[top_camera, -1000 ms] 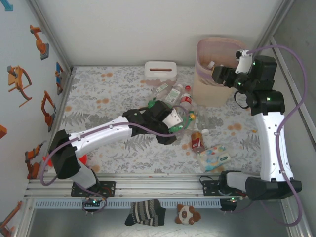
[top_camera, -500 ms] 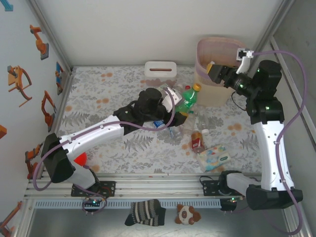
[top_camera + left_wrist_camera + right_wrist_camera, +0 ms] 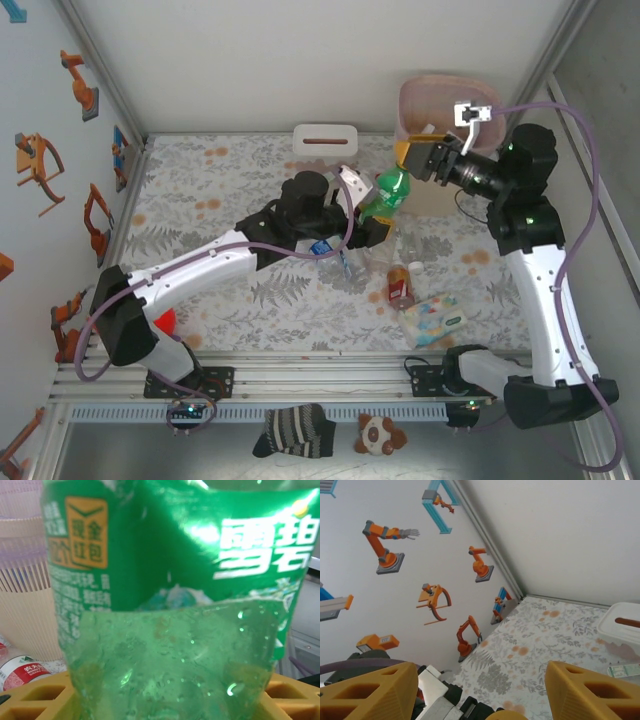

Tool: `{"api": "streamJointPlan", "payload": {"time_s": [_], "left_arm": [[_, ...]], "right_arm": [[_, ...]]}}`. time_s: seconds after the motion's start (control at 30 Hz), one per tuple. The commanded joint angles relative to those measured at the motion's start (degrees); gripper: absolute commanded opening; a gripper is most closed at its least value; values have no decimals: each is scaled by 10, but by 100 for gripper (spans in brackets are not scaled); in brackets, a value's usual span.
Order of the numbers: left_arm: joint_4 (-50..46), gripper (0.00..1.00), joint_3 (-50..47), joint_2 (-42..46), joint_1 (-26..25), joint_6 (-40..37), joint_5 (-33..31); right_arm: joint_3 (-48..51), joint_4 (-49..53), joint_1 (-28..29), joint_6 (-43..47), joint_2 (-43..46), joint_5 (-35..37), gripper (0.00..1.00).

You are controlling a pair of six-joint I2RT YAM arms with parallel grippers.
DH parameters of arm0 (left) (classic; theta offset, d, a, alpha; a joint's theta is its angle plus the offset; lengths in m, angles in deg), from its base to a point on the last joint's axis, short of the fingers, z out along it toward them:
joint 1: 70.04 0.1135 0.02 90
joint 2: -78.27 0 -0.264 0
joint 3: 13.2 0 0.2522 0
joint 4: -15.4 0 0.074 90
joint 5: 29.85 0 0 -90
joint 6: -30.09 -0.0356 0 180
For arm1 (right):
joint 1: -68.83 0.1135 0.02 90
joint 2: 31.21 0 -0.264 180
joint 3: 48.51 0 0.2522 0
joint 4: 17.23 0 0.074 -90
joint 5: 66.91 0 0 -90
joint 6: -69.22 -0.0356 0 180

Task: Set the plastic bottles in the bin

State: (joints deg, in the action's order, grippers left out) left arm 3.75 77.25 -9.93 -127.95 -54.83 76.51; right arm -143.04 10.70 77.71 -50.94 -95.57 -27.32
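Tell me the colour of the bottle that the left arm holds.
Green bottle; the left wrist view shows it best.

right tool [image 3: 480,692], jaws wide apart, above floral tablecloth [image 3: 540,645], white tissue box [image 3: 621,626], robot stickers [image 3: 385,545] on wall [image 3: 385,611]

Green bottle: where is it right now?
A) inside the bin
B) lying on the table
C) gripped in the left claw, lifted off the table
C: the left claw is clamped on the green bottle, holding it up off the table and outside the bin.
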Motion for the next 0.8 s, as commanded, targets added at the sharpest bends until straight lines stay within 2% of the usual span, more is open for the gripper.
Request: {"api": "streamJointPlan", "payload": {"time_s": [0.0,0.2,0.37,0.6,0.77], "left_arm": [[16,57,27,-2,3,10,15],[15,57,29,-2,3,10,19],[18,57,29,-2,3,12,21],[15,59,31,-5,3,12,21],[9,69,32,-2,3,13,17]], "right_arm": [[7,26,13,39,2,-19,64],[31,40,19,64,8,-11,59],[33,46,22,76,7,-3,46],[22,46,24,76,2,1,35],[16,62,25,75,0,17,31]]}}
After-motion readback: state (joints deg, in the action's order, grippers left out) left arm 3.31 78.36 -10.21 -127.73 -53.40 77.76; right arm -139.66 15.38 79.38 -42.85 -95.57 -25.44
